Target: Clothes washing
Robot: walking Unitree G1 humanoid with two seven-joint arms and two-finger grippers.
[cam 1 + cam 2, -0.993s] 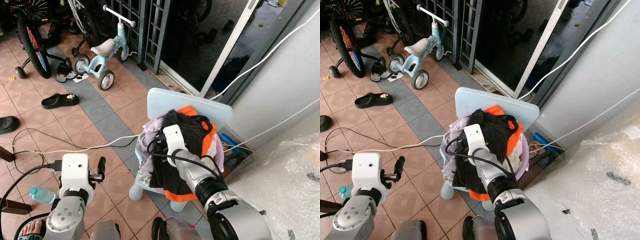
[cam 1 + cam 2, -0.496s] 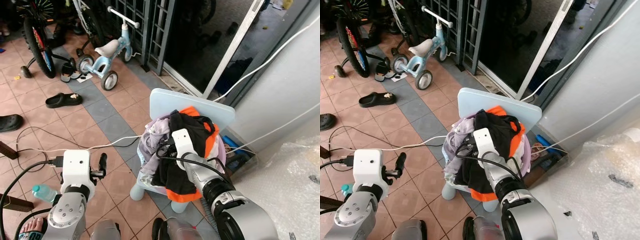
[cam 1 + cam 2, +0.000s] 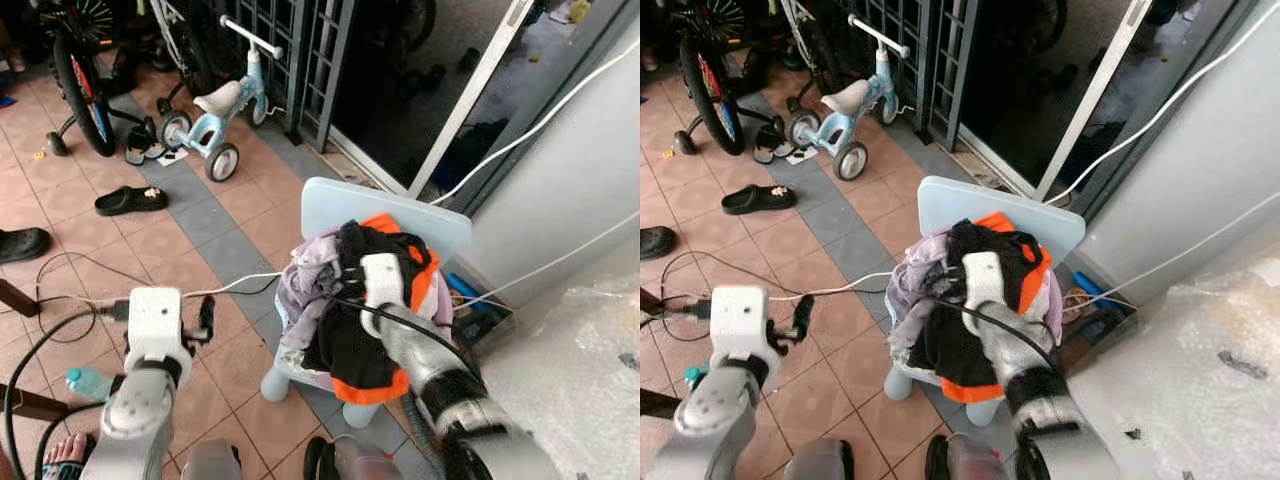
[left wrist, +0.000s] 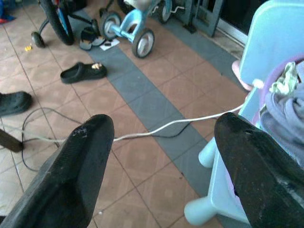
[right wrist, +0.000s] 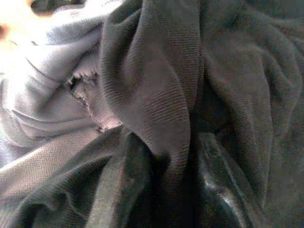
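Observation:
A pile of clothes lies on a small light-blue chair (image 3: 400,215): a black garment (image 3: 345,345), an orange one (image 3: 420,275) and a lavender one (image 3: 305,275). My right gripper (image 3: 352,272) is pressed into the top of the pile. In the right wrist view a fold of the black garment (image 5: 166,95) sits pinched between its fingers (image 5: 135,185). My left gripper (image 3: 207,318) hangs open over the tiled floor, left of the chair, with nothing between its fingers (image 4: 80,156).
A white cable (image 3: 230,283) runs across the floor to the chair. A child's balance bike (image 3: 215,110), a bicycle (image 3: 80,70) and a black sandal (image 3: 130,200) stand further back. A bottle (image 3: 88,383) and a person's foot (image 3: 62,455) are beside my left arm. Bubble wrap (image 3: 580,370) lies at right.
The camera has shifted slightly. My right gripper has pushed a little further across the pile toward the orange garment. The left gripper stays open over the floor.

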